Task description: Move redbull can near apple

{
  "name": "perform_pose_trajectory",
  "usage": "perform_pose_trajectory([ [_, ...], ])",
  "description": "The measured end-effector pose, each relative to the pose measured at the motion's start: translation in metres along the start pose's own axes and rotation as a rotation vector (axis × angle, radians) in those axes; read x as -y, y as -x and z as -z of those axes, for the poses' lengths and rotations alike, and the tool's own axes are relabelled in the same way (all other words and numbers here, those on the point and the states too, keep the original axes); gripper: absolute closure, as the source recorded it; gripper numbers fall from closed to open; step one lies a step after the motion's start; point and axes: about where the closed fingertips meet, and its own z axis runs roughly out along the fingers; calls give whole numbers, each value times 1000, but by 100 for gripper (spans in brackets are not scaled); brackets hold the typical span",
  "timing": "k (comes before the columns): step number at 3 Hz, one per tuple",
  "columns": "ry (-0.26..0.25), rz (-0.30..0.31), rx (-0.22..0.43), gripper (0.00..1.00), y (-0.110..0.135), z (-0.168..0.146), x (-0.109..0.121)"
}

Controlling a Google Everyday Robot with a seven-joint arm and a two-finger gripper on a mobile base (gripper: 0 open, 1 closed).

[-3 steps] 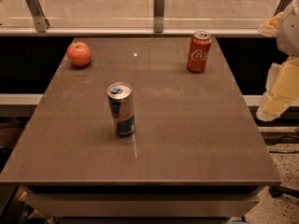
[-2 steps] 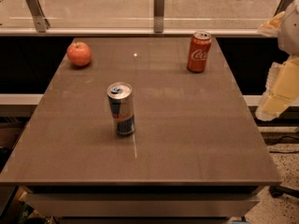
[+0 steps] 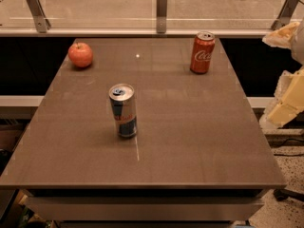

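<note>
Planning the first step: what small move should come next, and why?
Probably swing the gripper, hanging off the right edge of the table, leftward toward the redbull can. It stands upright mid-table, ungrasped, well apart from the apple at the far left corner.

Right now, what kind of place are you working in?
Probably an indoor office or lab space: a plain brown table holding a redbull can, a Coke can and an apple, backed by a glass railing on metal posts, over speckled floor. The pincer hangs beyond the table's right edge.
</note>
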Motion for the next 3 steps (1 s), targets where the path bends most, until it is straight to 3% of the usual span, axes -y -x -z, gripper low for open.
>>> perform_pose_trajectory([
  [3,45,-25,387,0,16,-41,-28],
])
